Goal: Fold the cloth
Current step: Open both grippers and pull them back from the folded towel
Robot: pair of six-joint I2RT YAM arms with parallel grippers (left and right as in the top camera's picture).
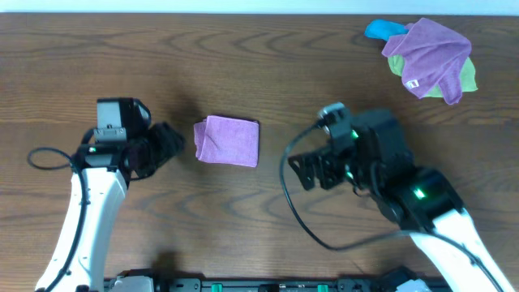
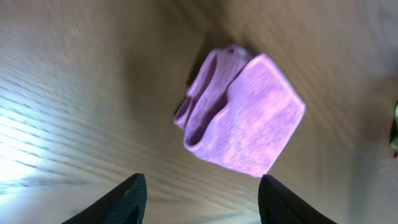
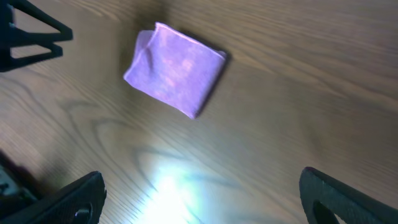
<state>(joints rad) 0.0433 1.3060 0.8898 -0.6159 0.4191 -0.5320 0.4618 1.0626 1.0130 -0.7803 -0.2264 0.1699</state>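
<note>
A small purple cloth (image 1: 228,140) lies folded into a compact rectangle on the wooden table, between the two arms. It also shows in the left wrist view (image 2: 242,112) and in the right wrist view (image 3: 175,68). My left gripper (image 1: 172,143) is open and empty just left of the cloth, apart from it; the cloth lies ahead of its fingers in the left wrist view (image 2: 202,196). My right gripper (image 1: 306,170) is open and empty to the right of the cloth, its fingers wide apart in the right wrist view (image 3: 202,196).
A pile of loose cloths (image 1: 428,57), purple over green and blue, lies at the table's far right corner. Black cables loop beside each arm. The table's front edge holds the arm bases.
</note>
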